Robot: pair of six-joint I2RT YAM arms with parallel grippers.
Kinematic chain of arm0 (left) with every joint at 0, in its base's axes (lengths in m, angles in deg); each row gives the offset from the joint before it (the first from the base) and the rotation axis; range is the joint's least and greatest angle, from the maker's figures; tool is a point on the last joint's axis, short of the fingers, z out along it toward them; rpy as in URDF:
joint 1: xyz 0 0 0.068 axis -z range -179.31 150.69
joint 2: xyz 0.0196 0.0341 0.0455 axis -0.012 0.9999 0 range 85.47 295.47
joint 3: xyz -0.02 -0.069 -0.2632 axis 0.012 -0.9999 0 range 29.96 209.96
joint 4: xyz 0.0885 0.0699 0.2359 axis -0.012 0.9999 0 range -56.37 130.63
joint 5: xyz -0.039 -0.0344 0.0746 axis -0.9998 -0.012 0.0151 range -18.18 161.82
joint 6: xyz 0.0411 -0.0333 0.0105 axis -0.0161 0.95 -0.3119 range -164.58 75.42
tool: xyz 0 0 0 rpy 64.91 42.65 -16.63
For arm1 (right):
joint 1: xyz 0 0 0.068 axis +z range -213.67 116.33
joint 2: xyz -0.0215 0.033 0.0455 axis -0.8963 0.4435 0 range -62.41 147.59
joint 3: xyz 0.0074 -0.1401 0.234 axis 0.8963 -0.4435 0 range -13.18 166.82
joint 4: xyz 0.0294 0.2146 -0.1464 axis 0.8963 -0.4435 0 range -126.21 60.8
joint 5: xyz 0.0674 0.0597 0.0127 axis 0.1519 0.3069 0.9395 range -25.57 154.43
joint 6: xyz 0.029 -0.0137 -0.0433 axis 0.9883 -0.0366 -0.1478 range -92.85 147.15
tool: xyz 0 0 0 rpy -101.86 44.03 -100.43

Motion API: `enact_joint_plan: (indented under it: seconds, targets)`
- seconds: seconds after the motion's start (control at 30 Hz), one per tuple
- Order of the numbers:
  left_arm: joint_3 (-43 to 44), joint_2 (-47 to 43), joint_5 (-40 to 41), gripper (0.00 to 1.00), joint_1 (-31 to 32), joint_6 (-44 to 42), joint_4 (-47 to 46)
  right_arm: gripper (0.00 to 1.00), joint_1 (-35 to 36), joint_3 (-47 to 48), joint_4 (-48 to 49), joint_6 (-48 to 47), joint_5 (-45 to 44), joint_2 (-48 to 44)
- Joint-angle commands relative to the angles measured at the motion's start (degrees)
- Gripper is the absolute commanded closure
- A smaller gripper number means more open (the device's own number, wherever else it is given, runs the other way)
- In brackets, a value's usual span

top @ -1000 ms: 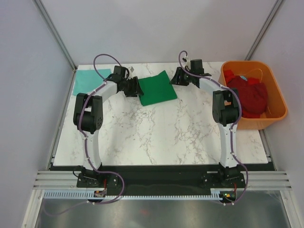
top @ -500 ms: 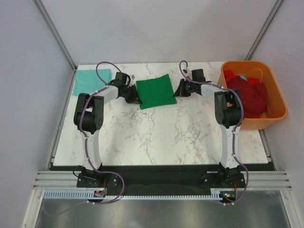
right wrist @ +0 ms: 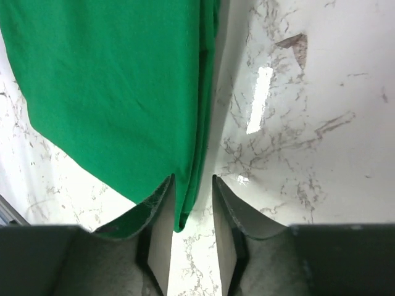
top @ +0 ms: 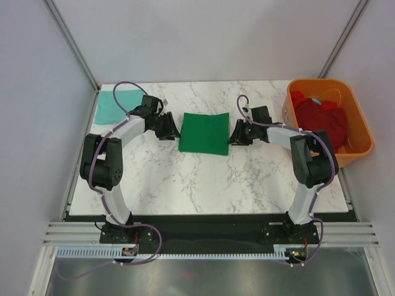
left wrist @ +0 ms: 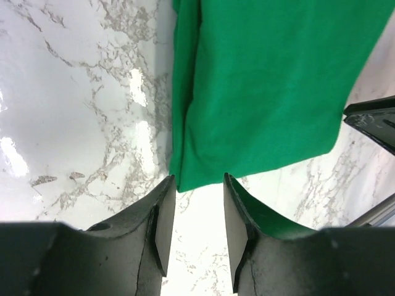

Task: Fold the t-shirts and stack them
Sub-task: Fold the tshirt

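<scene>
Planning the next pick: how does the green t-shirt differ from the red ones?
The green t-shirt lies folded flat in a neat rectangle; the red t-shirts are a crumpled heap. The green one is on the table, the red ones inside the orange tub. Both are plain, single-coloured.

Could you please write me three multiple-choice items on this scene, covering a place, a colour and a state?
1. Where does the green t-shirt lie? A on a chair; B on the table between both claws; C on the floor.
2. What colour are the t-shirts in the orange tub? A dark red; B yellow; C black.
3. How is the green t-shirt? A crumpled; B hanging; C folded flat.
Answers: B, the left claw and right claw flank it; A, red cloth shows in the tub; C, it forms a neat rectangle.
</scene>
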Motion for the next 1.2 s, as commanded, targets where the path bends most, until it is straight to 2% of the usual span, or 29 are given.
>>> enact_joint_plan:
  seconds: [0.0,0.07,0.17,0.27,0.47,0.53,0.6,0.73,0.83,0.97,1.0,1.07,1.17]
  targets:
    - [2.7,-3.8,0.3,0.55,-0.1,0.4,2.7,0.61,-0.1,0.4,-0.3,0.4,-3.3,-4.0]
    - [5.3,-3.2,-0.9,0.55,0.0,-0.4,2.5,0.52,0.0,2.6,-1.2,0.0,-3.7,-4.0]
    - [10.8,0.8,-4.8,0.54,0.1,-1.6,2.4,0.47,-0.1,6.2,-1.8,-0.9,-4.0,-3.2]
    - [16.4,6.9,-9.1,0.55,0.5,-2.4,2.4,0.46,-0.4,11.5,-2.5,-2.2,-5.0,0.6]
    - [26.9,16.8,-11.4,0.55,0.7,-3.5,1.6,0.46,-2.1,22.8,-2.7,-3.6,-2.9,11.2]
    - [29.3,20.5,-11.0,0.55,0.7,-3.9,1.6,0.48,-2.6,25.6,-2.7,-3.8,-1.4,15.4]
    - [31.8,22.5,-8.6,0.55,0.3,-4.3,1.6,0.54,-3.3,28.8,-2.8,-3.4,-1.3,18.9]
    - [34.2,27.0,-6.3,0.58,-0.7,-4.6,1.7,0.74,-4.8,30.0,-2.7,-3.6,-2.2,21.3]
    - [34.6,27.8,-6.7,0.58,-1.3,-4.1,1.6,0.82,-5.4,30.0,-2.7,-4.2,-2.7,22.0]
    - [34.5,25.4,-10.5,0.56,-1.3,-3.9,1.7,0.81,-5.5,30.1,-2.8,-4.6,-2.3,21.0]
    - [34.3,24.4,-11.4,0.54,-1.3,-3.9,1.6,0.79,-5.5,30.0,-3.0,-4.5,-2.1,19.8]
    - [33.1,20.9,-13.1,0.53,-1.7,-3.9,1.8,0.70,-5.5,29.3,-3.4,-3.6,-1.8,18.2]
    - [30.2,16.5,-12.9,0.52,-2.3,-4.2,1.8,0.64,-5.5,27.9,-5.3,-1.9,-1.9,14.0]
